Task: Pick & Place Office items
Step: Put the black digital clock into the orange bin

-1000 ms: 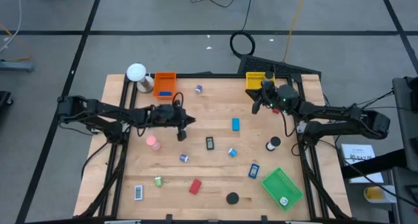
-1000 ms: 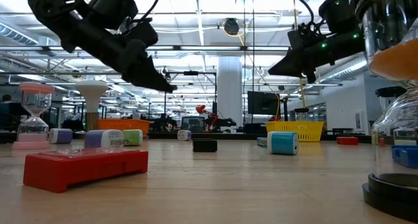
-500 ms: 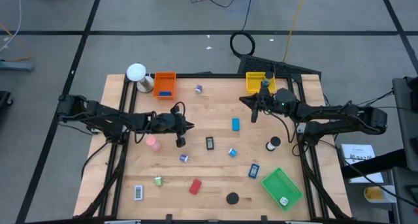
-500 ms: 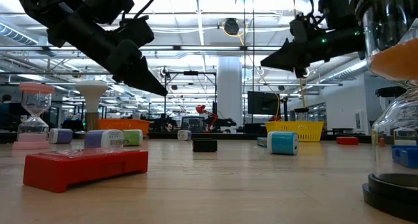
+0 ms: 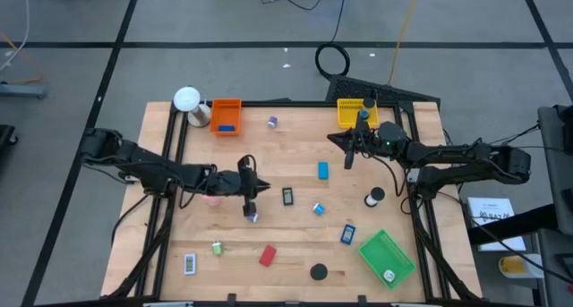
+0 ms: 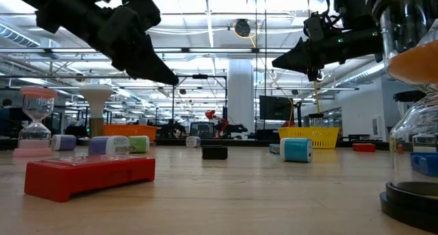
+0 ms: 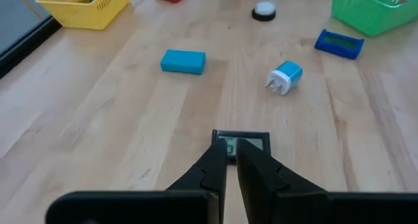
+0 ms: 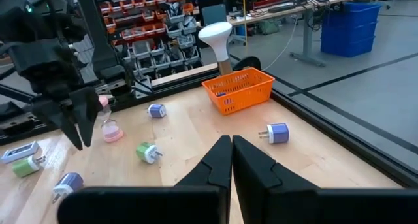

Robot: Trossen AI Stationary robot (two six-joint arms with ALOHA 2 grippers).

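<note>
Across the wooden surface [image 5: 295, 244] most of the office items lie loose, so by my reading the sorting has barely begun. The orange tray [image 5: 226, 115] holds 1 blue piece, the yellow tray [image 5: 347, 111] shows a scrap of blue in the left wrist view, and the green tray [image 5: 387, 258] carries 1 small white-marked piece; everything else waits outside the trays. Among the loose pieces are a blue rectangle [image 5: 323, 170], a black-and-white rectangle [image 5: 287, 197], a blue-and-white plug-like roll [image 5: 318, 208], a darker blue rectangle [image 5: 347, 234], a red rectangle [image 5: 267, 255], a green roll [image 5: 216, 248], a purple roll [image 5: 272, 121] near the far edge, a black disc [image 5: 318, 272] at the near edge, and a pink hourglass [image 5: 209, 196].

Left pincer [image 5: 252, 202] hangs over the middle-left of the surface, its fingers nearly together with only a thin slit between them and nothing gripped. The black-and-white rectangle [image 7: 241, 143] lies just beyond its fingertips and straight ahead, apart from them; a small purple roll [image 5: 253, 217] sits just beside it on the near side.

Right pincer [image 5: 348, 154] is clenched and empty, held above the surface near the yellow tray, with the blue rectangle near it and toward the centre.
</note>
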